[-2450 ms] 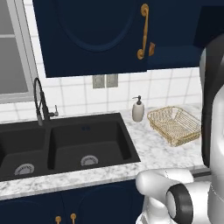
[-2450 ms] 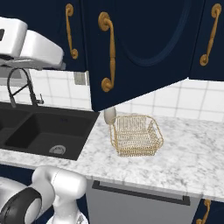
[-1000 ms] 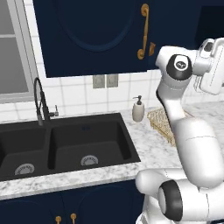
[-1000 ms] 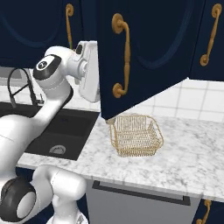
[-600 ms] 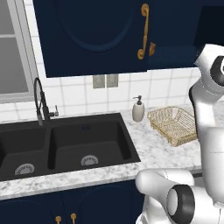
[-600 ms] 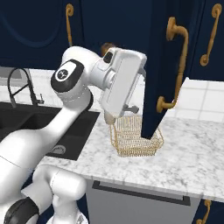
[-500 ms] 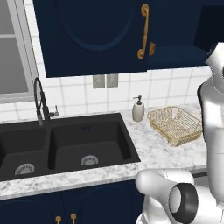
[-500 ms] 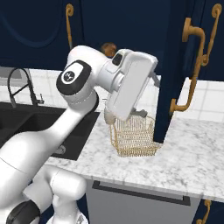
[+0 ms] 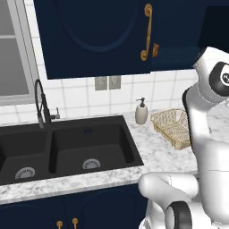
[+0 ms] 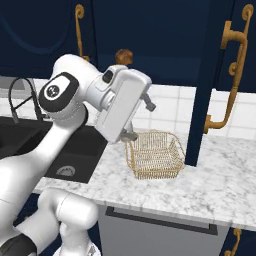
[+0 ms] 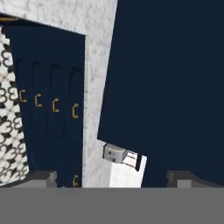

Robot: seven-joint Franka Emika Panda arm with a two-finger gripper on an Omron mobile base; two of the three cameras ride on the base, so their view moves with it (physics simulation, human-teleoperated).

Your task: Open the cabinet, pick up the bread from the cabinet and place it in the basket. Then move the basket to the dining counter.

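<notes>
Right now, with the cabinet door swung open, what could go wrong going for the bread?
1. The open door stands edge-on over the counter beside the basket; the arm could clip it.
2. The bread sits back from the shelf edge, so a push from the open gripper might knock it further in.

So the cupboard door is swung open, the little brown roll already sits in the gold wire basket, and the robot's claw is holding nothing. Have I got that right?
Not quite: the bread is not in the basket. The right base view shows it up inside the open cabinet, while the basket on the marble below holds nothing. The rest stands: the door is swung open, and the gripper is open and holds nothing.
</notes>
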